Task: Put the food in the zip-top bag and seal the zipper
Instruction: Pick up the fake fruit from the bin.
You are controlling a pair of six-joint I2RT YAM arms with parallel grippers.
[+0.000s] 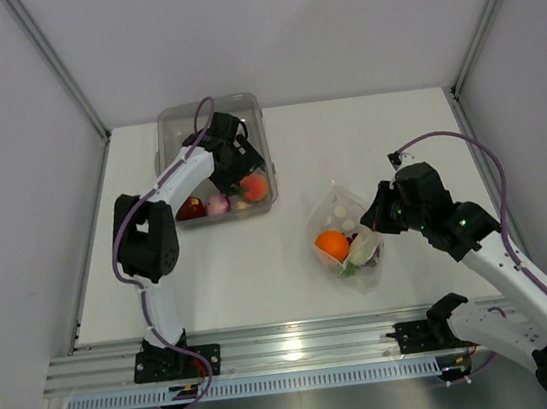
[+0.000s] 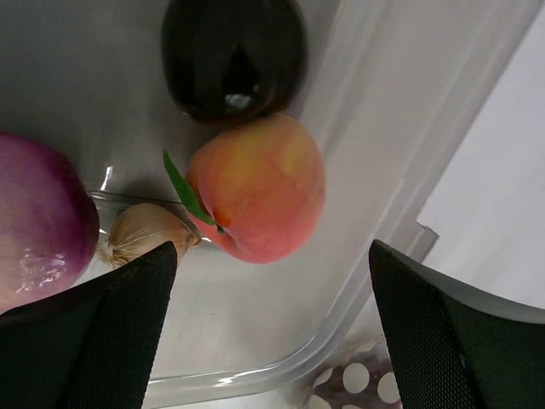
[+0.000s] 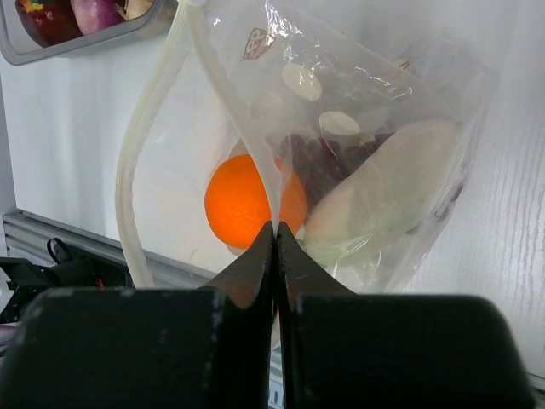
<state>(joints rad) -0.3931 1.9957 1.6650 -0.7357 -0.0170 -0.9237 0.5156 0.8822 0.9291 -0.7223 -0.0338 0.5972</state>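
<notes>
Sitting right of centre on the table (image 1: 262, 267), the zip-top bag (image 1: 344, 217) is crinkled and see-through, with food already inside. An orange (image 1: 331, 245) is at its near left, a white oblong piece (image 1: 363, 248) sits just right of that, and the right wrist view picks out a dark red grape bunch (image 3: 311, 162) behind them. The zipper (image 3: 136, 179) bows out in a pale loop, not pressed together. The right gripper (image 3: 274, 243) reaches in from the right, jaws pinched flat on a fold of the bag's plastic. Over to the far left stands the clear bin (image 1: 171, 127). The left gripper (image 2: 272, 251) is down inside it, jaws spread wide and gripping nothing, right over a peach (image 2: 260, 187) in the near right corner. Beside the peach are a pink bulb (image 2: 38, 221), a small tan garlic-like piece (image 2: 145, 232) and a dark glossy piece (image 2: 232, 55).
</notes>
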